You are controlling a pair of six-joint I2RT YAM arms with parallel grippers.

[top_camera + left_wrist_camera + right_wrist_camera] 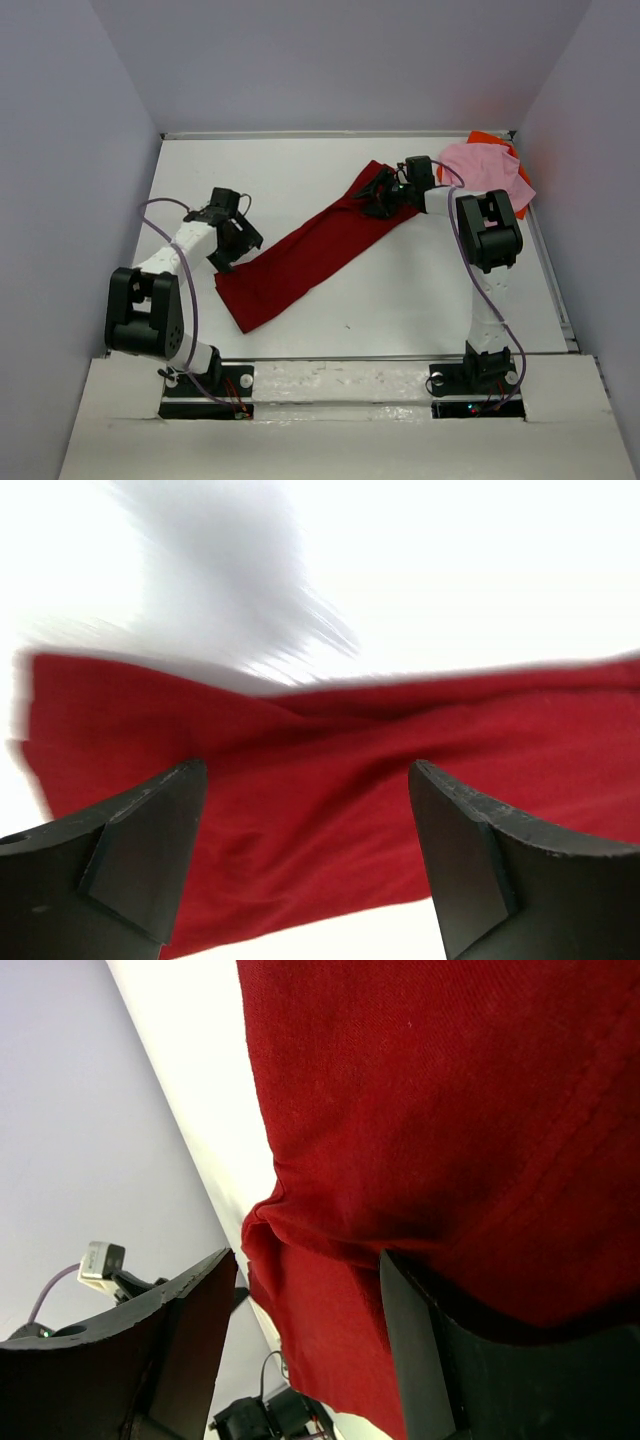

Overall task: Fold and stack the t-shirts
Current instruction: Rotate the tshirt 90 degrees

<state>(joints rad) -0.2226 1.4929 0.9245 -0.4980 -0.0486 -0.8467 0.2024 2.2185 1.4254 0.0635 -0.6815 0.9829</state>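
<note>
— Stock?
— Dark red t-shirt [300, 255]: diagonal strip across the table [420, 300]. Pink t-shirt [480, 165] over orange t-shirt [486, 137], far right corner. Left gripper [305, 770]: wide open, empty. Right gripper [305, 1260]: part open astride a fold, gripping nothing.
— Risk?
— Pinch one layer only and your fold skews.

three t-shirts [300, 255] [480, 168] [522, 187], two arms [170, 260] [487, 235], two pincers [305, 810] [305, 1310]

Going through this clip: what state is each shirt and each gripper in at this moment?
dark red t-shirt: drawn into a long diagonal band on the table, not stacked.
light pink t-shirt: crumpled at the far right corner, on the orange one.
bright orange t-shirt: mostly covered, only edges showing.
left gripper: open, over the red shirt's near end.
right gripper: jaws apart at the red shirt's far end.
</note>
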